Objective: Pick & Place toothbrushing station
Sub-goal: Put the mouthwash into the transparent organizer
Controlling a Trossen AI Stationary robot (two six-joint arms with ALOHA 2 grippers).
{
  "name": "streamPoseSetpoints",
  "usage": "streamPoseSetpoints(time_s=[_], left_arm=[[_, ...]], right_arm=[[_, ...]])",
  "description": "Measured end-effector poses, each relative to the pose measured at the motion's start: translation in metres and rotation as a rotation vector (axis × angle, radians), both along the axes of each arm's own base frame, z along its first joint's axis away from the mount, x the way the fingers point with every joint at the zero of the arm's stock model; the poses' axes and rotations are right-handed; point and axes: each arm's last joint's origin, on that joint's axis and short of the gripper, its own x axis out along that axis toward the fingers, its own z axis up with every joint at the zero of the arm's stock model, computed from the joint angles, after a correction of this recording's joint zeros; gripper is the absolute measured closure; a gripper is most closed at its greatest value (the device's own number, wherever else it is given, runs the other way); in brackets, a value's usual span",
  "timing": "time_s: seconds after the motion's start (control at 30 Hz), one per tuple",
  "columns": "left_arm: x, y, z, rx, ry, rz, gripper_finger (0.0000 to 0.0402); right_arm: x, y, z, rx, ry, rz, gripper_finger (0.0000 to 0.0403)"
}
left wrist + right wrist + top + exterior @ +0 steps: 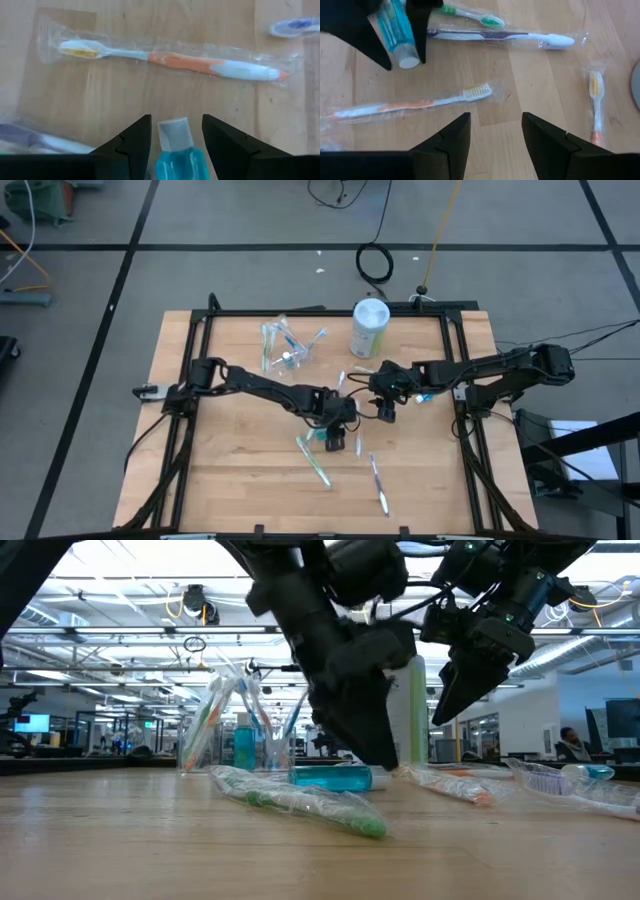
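A small teal tube (pixel 177 160) with a pale cap lies on the wood table, and my left gripper (pixel 172 137) is part open around it near the table's middle (pixel 335 438). The clear cup (pixel 285 352) holding several toothbrushes stands upright on its base at the far left of centre (pixel 235 730). My right gripper (pixel 492 135) hangs open above the table (pixel 385 412), just right of the left one, with nothing between its fingers. An orange-handled wrapped toothbrush (pixel 410 105) lies flat below it. My left gripper's open fingers stand either side of the teal tube, just behind the cap (pixel 173 134). The fingers (pixel 420 30) slant down from above and the tube runs lengthwise between them, cap pointing away. The tube lies on the table (pixel 330 777).
A pale-green canister (pixel 370 330) with a white lid stands at the far middle. Wrapped toothbrushes lie loose: a green one (pixel 300 802), a purple one (pixel 495 36), another orange one (pixel 595 100), and two near the front edge (pixel 315 462) (pixel 378 483). A black frame (pixel 190 380) borders the table.
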Motion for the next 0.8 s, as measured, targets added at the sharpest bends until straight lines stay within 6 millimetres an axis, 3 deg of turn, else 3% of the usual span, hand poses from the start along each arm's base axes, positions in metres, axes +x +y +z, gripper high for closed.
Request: streamPoseSetpoints(time_s=[0.3,0.6,0.8], left_arm=[[-0.001,0.000,-0.014,-0.009,0.056,0.023,0.0225],[-0.003,0.001,-0.008,-0.008,0.058,0.028,0.0302],[-0.009,0.003,0.004,-0.023,0.073,0.062,0.0315]], right_arm=[[-0.001,0.000,0.000,0.000,0.008,0.000,0.0232],[-0.001,0.000,-0.001,0.001,0.011,0.000,0.0232],[-0.001,0.000,-0.001,0.001,0.011,0.000,0.0232]])
